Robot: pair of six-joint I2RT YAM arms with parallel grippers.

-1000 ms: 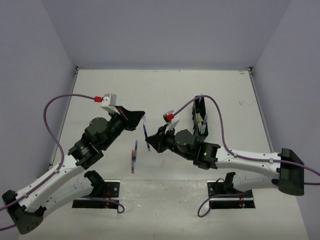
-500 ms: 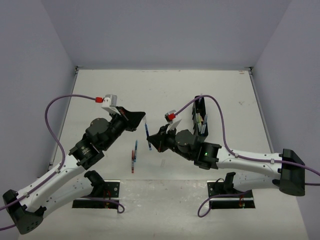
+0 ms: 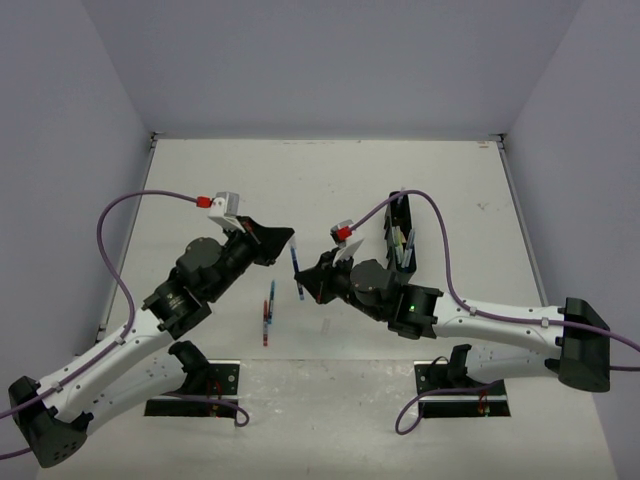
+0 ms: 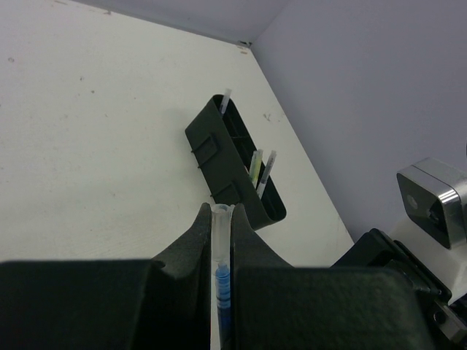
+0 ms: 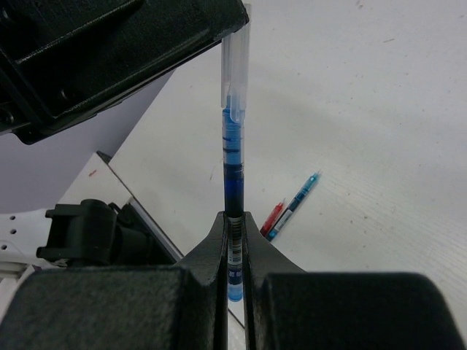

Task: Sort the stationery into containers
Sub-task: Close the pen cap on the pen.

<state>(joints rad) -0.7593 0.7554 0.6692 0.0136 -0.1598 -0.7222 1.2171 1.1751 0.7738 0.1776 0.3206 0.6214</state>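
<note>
Both claws are clamped on one blue pen (image 3: 296, 272), which is held in the air between them above the white table (image 3: 350, 180). The left gripper (image 3: 287, 240) has its jaws pinched nearly together on the clear cap end. In the left wrist view the cap pokes out from between the fingertips (image 4: 206, 219). The right gripper (image 3: 304, 291) is closed tight on the other end (printed barrel), and its wrist view shows the pen running straight up from its jaws to the left claw's fingers. The pen is tilted, with the cap end farther from the bases. The black tray (image 3: 389, 232) sits on the table to the right of the pen, apart from both claws, long axis running away from the bases. It has pens in it. A yellow-green pen (image 4: 255, 165) and a grey pen (image 4: 267, 163) stick up over the rim side by side, and a pale pen (image 4: 225, 98) sits at the far end. Two loose pens lie on the table below the held one, a teal-blue pen (image 5: 300, 198) and a red pen (image 5: 273, 216), ends overlapping, just beside each other.
</note>
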